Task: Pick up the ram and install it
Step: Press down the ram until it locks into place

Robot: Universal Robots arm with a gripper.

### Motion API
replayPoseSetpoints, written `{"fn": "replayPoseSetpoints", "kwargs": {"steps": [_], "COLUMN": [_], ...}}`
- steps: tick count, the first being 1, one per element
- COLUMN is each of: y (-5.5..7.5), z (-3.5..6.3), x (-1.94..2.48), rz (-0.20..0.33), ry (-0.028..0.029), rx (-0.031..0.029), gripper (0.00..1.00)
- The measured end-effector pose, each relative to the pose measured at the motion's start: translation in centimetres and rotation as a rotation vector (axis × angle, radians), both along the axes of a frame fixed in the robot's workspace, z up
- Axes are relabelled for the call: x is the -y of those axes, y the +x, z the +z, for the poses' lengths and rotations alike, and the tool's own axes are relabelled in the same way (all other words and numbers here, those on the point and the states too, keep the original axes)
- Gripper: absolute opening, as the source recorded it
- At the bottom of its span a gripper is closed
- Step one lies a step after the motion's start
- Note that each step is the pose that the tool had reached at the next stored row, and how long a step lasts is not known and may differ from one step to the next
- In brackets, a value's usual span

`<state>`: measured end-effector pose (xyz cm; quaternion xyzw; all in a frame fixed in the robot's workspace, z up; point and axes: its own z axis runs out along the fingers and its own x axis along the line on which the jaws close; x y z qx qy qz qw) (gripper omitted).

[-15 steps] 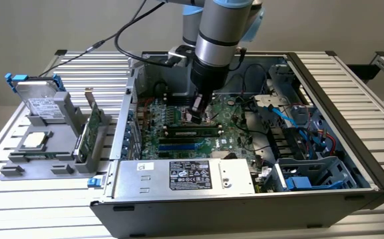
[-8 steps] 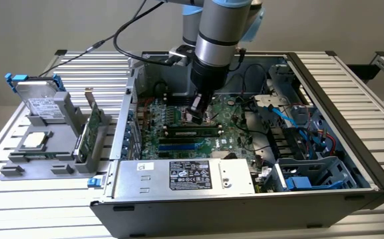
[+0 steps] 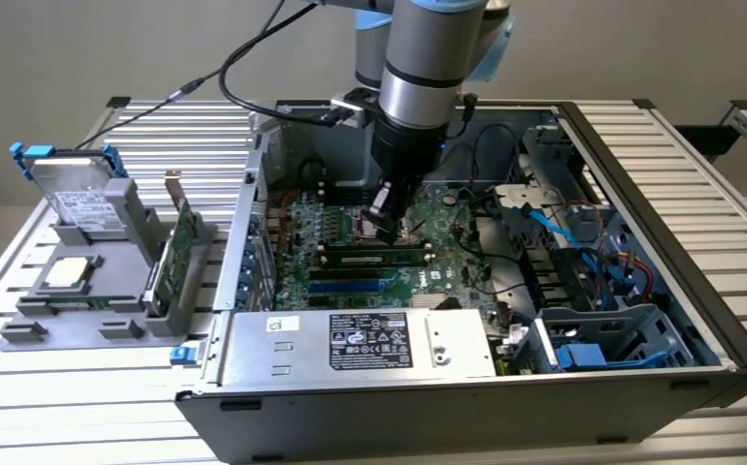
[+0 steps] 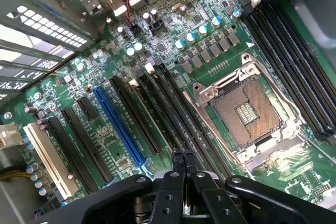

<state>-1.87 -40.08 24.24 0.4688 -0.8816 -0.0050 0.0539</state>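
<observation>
We are hovering our gripper [image 4: 184, 156], fingers pressed together and holding nothing, over the board [image 4: 173, 51], just above the ram [image 3: 373, 258] sitting in its slot.

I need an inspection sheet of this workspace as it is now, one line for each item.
Surface: slatted metal table carrying an open computer case.
Job's things: ram, a long stick lying along the memory slots beside the empty processor socket; whether it is fully seated cannot be told.
Clutter: grey holder with a hard drive and an expansion card standing in it.
Grippers: gripper shut, tips just over the memory slots, nothing seen between the fingers.
Cables: black cable on the arm; blue cables inside the case.
Surroundings: plain wall.
</observation>
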Motion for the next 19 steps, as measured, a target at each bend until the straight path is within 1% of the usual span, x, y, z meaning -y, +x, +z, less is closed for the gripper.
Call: {"fn": "replayPoseSetpoints", "kwargs": {"steps": [3,15,17,19], "y": [0.0,0.0,0.0,0.0], "z": [-0.01,-0.11,-0.15,-0.22], "x": [-0.01,-0.01,-0.01,-0.01], "rz": [-0.036,-0.201,-0.229,-0.256], "ry": [-0.0026,-0.0055,-0.0053,-0.005], "rx": [0.0019,0.0041,0.0057,0.0088], "gripper": [0.1,0.1,0.1,0.1]}}
